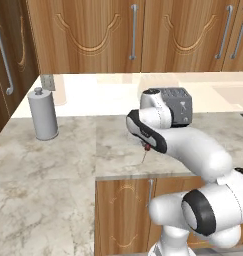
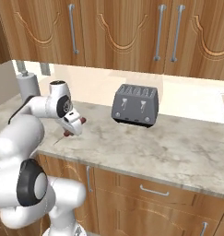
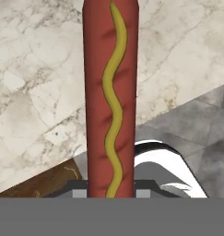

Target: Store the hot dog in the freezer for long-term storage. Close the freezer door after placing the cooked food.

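A marble-topped bench [image 1: 53,165] runs in an L, pale with grey veins. On it, by the back wall, stands a grey cylindrical canister [image 1: 44,114] with a small knob on top — upright, near the corner. A dark grey four-slot toaster [image 2: 135,105] sits farther along the bench, close to the wall. Brown wooden cabinets [image 2: 127,32] with carved arches and grey bar handles [image 2: 157,33] hang above — more wooden doors [image 1: 124,215] and drawers [image 2: 152,189] sit under the bench
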You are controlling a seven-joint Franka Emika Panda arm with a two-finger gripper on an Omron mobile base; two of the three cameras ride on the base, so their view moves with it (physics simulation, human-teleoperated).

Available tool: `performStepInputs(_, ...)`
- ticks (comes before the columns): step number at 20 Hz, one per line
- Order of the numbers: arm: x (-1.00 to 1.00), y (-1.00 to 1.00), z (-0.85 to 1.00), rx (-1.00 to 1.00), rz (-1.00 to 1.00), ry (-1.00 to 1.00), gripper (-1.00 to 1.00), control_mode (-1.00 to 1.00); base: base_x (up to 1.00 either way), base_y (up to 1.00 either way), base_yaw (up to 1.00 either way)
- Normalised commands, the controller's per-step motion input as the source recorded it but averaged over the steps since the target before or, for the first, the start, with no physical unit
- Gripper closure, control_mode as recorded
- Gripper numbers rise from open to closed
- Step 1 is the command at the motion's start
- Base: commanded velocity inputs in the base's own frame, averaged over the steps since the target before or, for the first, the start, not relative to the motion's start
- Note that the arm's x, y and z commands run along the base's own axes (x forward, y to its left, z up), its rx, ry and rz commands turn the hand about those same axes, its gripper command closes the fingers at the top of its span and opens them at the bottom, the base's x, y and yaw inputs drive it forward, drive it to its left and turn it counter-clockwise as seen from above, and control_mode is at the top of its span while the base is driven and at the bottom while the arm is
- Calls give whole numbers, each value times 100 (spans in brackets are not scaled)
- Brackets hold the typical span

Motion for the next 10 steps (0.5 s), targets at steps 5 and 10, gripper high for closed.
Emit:
performStepInputs(5,-66,0,42,0,-13,0,100,-100,0,0,0)
performStepInputs(10,-74,0,30,0,-15,-1,100,-100,0,0,0)
